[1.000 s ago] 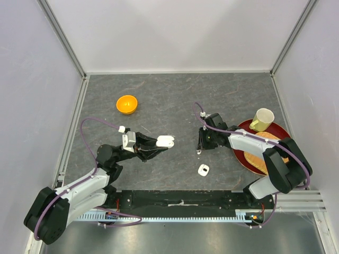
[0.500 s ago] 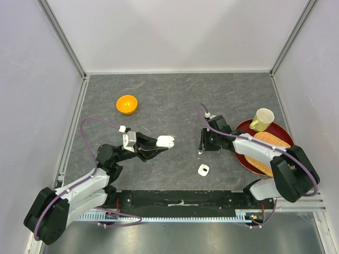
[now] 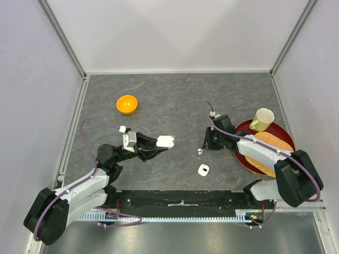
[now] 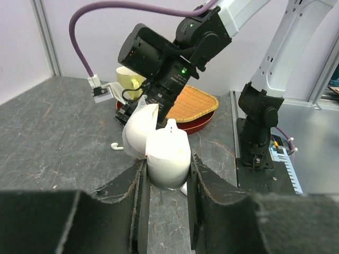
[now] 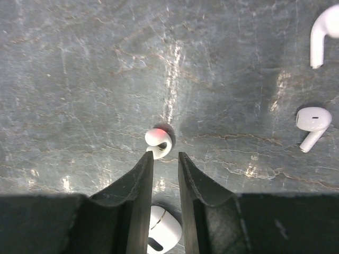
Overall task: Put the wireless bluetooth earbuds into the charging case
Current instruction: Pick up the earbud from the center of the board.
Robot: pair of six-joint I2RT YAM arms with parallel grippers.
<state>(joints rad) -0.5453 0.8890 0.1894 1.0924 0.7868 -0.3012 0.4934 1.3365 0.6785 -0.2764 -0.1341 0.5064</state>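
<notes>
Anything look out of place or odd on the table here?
Three earbuds lie loose on the table: one just beyond the right gripper's open tips, ungripped, two more off to the side. A second case lies apart while the left gripper holds an open case.

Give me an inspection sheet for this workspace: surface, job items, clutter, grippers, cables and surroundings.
Surface: grey stone-look table; no spills seen.
Job's things: open charging case in the left gripper; second case lying on the table; three earbuds loose on the table, one at the tips of the right gripper, two more off to one side.
Clutter: orange bowl; red tray holding a woven mat and a cream cup.
Grippers: left gripper shut on the open charging case; right gripper narrowly open, nothing between its jaws.
Cables: purple cable looped along each arm; none lying on the earbuds.
Surroundings: pale walls with metal frame posts; nothing else seen.
</notes>
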